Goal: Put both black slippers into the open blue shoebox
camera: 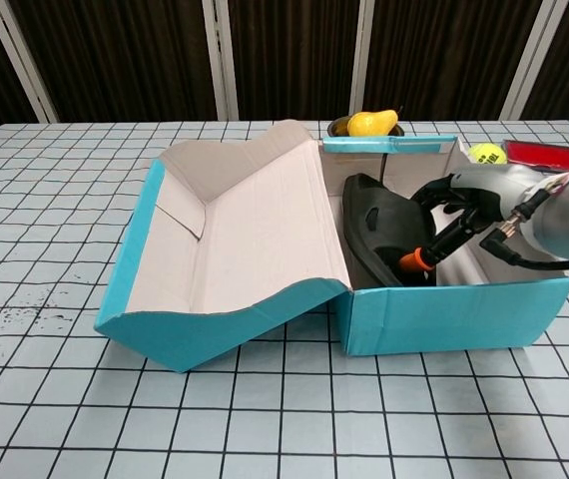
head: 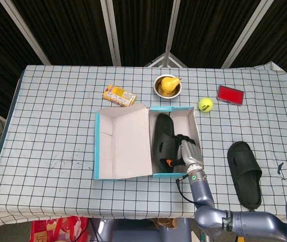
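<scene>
Dark curtain panels with pale frame bars stand behind the tabletop (head: 48,121), which we see from the head camera covered in a white cloth with a black grid. Near its middle lies the open blue shoebox (head: 176,174), its lid (head: 123,143) folded out flat to the left. One black slipper (head: 164,143) lies inside the box along its left side, and our right hand (head: 190,154) reaches in over the near wall with fingers wrapped on that slipper; an orange piece of the hand shows against the black. The second slipper (head: 244,174) lies on the cloth well to the right of the box, apart from it. Behind the box stand a bowl holding a pear (head: 167,85), a yellow snack packet (head: 119,96) to the left, a tennis ball (head: 205,104) and a flat red case (head: 230,94) to the right. From the chest camera we look across the blue near wall of the box (camera: 454,314); the lid (camera: 235,249) rises and slopes away on the left. Inside, the slipper (camera: 379,230) stands tilted on edge, and the right hand (camera: 454,215) holds it from the right. We see only a bit of the left hand, at the left edge of the head view.
</scene>
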Available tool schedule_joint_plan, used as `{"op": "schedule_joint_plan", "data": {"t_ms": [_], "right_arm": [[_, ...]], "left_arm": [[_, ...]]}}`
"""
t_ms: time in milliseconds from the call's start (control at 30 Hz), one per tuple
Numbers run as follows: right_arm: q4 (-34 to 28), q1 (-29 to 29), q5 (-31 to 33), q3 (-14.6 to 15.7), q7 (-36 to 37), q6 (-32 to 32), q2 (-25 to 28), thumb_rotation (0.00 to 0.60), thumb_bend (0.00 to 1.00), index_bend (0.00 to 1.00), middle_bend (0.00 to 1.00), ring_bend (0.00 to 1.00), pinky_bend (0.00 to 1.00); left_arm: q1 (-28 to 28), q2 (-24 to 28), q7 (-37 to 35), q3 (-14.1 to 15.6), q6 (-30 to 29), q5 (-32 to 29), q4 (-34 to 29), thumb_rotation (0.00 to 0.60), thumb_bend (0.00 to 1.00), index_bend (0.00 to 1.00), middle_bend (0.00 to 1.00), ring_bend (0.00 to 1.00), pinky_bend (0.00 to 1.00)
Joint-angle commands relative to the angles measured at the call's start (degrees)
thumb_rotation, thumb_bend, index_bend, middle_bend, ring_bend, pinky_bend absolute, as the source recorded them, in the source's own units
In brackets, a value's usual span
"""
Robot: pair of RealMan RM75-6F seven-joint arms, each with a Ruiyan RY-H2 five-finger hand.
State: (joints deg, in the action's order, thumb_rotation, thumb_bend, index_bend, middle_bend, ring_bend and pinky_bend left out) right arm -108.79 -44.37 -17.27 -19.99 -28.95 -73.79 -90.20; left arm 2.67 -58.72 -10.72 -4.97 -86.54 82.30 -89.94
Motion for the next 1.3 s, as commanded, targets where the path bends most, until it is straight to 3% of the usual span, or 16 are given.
{"op": "schedule_joint_plan", "data": {"t_ms": [33, 167, 533, 1133, 1300], "right_arm": [[-1.0, -0.2, 0.4, 0.3, -1.1, 1.2, 1.1, 0.600, 0.25, 0.17, 0.06, 0.00, 0.00], [-2.6, -0.8, 1.6, 0.7, -2.8, 3.6, 3.2, 0.600, 0.17, 0.09, 0.03, 0.00, 0.00], [-4.1, -1.6, 2.5, 1.2, -3.0, 6.2, 6.3, 0.600, 0.13, 0.07, 0.01, 0.00, 0.00], [-13.3, -3.7, 5.3, 0.2, -6.7, 0.6, 14.4, 0.600, 0.13, 0.07, 0.01, 0.00, 0.00], [-19.0, -1.2, 1.3, -0.4, -5.0, -2.7, 20.4, 0.600, 0.12, 0.07, 0.01, 0.00, 0.00]], "left_arm": [[0.0, 0.0, 0.0, 0.0, -0.1, 0.1, 0.0, 0.600, 0.38, 0.01, 0.00, 0.00, 0.07], [0.0, 0.0, -0.1, 0.0, -0.1, 0.1, 0.0, 0.600, 0.38, 0.01, 0.00, 0.00, 0.07], [0.1, -0.1, 0.3, 0.1, 0.0, 0.1, 0.0, 0.600, 0.38, 0.01, 0.00, 0.00, 0.07], [0.0, 0.0, 0.2, 0.0, 0.0, 0.0, 0.0, 0.600, 0.38, 0.01, 0.00, 0.00, 0.07], [-0.1, 0.0, 0.0, 0.0, -0.1, -0.1, 0.0, 0.600, 0.38, 0.01, 0.00, 0.00, 0.07]]}}
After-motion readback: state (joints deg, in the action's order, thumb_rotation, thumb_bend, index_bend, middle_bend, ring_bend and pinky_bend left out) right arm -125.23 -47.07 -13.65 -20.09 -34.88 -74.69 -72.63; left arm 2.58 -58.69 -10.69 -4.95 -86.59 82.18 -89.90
